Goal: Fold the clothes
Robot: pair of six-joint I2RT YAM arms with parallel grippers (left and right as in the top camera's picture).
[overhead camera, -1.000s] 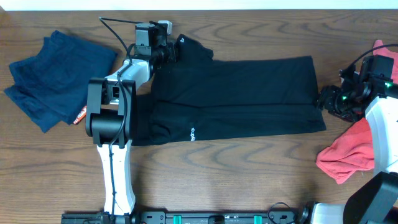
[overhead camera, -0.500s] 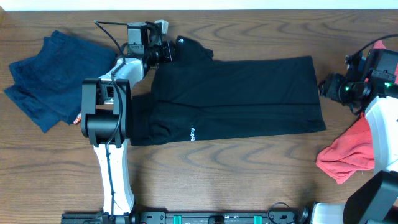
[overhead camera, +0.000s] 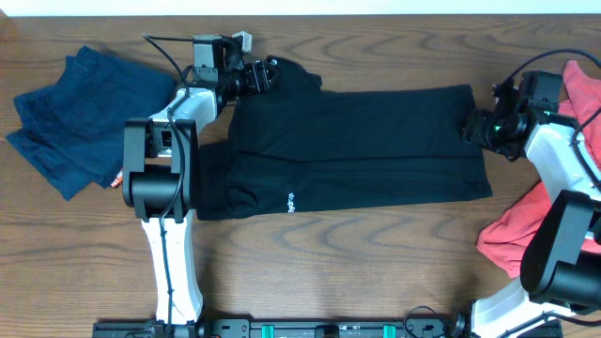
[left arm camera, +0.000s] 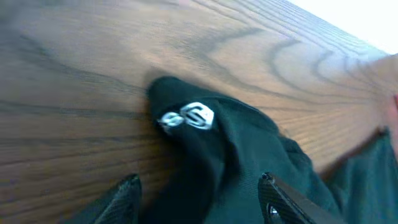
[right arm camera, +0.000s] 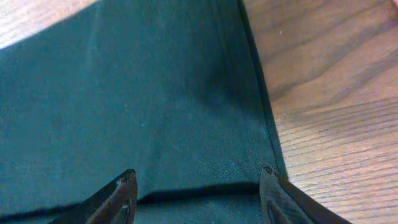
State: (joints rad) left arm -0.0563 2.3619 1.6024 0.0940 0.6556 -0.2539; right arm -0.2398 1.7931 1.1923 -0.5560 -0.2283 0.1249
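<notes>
Black T-shirt (overhead camera: pixel 357 145) bears small white logo marks (left arm camera: pixel 198 116) (lettering unreadable).

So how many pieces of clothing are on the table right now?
3. A black T-shirt is spread across the middle, a navy garment lies at the far left, and a pinkish-red one sits at the right edge. The crumpled navy and red heaps may hide more.

Centre: T-shirt (overhead camera: pixel 357 150) spread on the table (overhead camera: pixel 376 272).
Left: folded garment (overhead camera: pixel 84 113), apart from it.
Right: crumpled garment (overhead camera: pixel 521 239), near the table edge.
Arms: left gripper (overhead camera: pixel 263 75) at the shirt's far-left corner; right gripper (overhead camera: pixel 470 127) over its right hem.
</notes>
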